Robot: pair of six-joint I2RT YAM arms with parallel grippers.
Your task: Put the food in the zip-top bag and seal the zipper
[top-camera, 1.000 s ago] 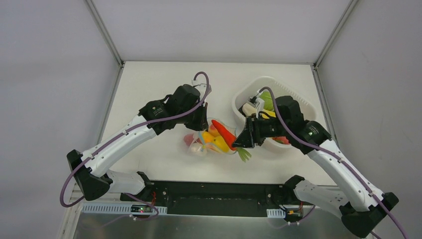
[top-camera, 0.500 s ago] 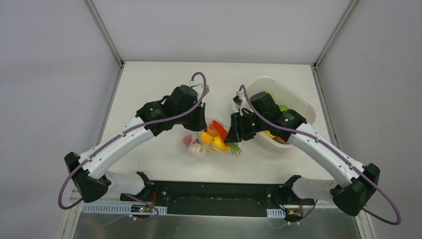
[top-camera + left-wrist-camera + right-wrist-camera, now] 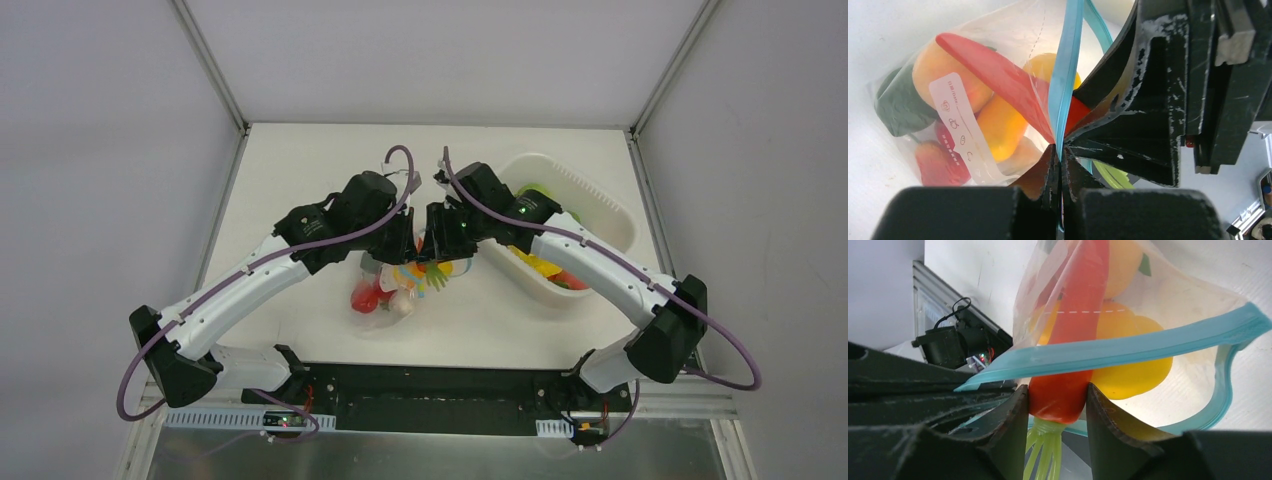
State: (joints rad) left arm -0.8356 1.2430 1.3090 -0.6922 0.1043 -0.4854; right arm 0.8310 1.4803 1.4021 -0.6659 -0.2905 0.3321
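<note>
1. The left fingers (image 3: 1050, 167) were pressed together on the teal zipper (image 3: 1068, 75), pinching one lip of the zip-top bag (image 3: 380, 300).
2. The right fingers (image 3: 1008, 430) were clamped on the thick end of a red-orange toy carrot (image 3: 1055, 400). Its green top hung out below them, and its body reached past the zipper into the bag.
3. The bag's mouth stood open, with one teal lip crossing in front of the carrot and the other looping behind.
4. Other food (image 3: 998, 125) lay inside the bag: yellow, orange, red and dark green pieces.
5. The bag hung over the desk (image 3: 300, 180) between the two arms, just left of a white tub (image 3: 600, 200).
6. The tub held more toy pieces (image 3: 545, 265) in green, yellow and red.
</note>
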